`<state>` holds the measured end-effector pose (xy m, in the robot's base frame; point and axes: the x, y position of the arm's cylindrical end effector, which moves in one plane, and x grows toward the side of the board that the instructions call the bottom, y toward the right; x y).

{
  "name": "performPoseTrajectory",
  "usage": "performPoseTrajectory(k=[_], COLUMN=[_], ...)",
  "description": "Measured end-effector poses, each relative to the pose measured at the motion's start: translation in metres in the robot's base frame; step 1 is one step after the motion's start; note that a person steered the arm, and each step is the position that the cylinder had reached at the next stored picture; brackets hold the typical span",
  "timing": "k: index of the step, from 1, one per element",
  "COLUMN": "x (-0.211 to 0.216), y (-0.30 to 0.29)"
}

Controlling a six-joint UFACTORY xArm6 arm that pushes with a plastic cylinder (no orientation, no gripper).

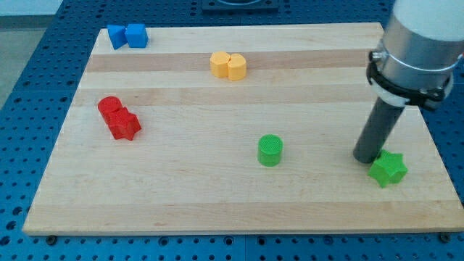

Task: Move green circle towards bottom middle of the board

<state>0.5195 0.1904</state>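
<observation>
We are resting our tip (366, 159) low on the right of the pale wooden bench (217, 210), touching or just beside the green plastic star block (388, 169). There is no claw here, only a bare rod. The small green plastic circle block (270, 150) is sitting lower centre, looking light, rigid and slippery; we are judging its upper rim the place to push.

Pale, striped-grain wooden board (217, 196) sits on a blue perforated table (29, 43). On the board: a bright green circle (270, 150), ridged on top, and right of it a green star (388, 169) in the same shade. Up the board from the circle, two yellow-orange blocks (228, 65). Left of the circle, two red blocks (119, 118); two blue blocks (127, 35) at the board's far-left corner. My tip (366, 159) is dark grey, under a silver-grey arm (417, 43).
</observation>
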Motion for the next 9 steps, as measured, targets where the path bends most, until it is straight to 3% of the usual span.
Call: performPoseTrajectory(k=[2,4,5,6,7,9], x=[0.005,-0.053,-0.046,-0.001,0.006,0.003], y=[-0.008,-0.104,-0.15,-0.152,-0.13,-0.174])
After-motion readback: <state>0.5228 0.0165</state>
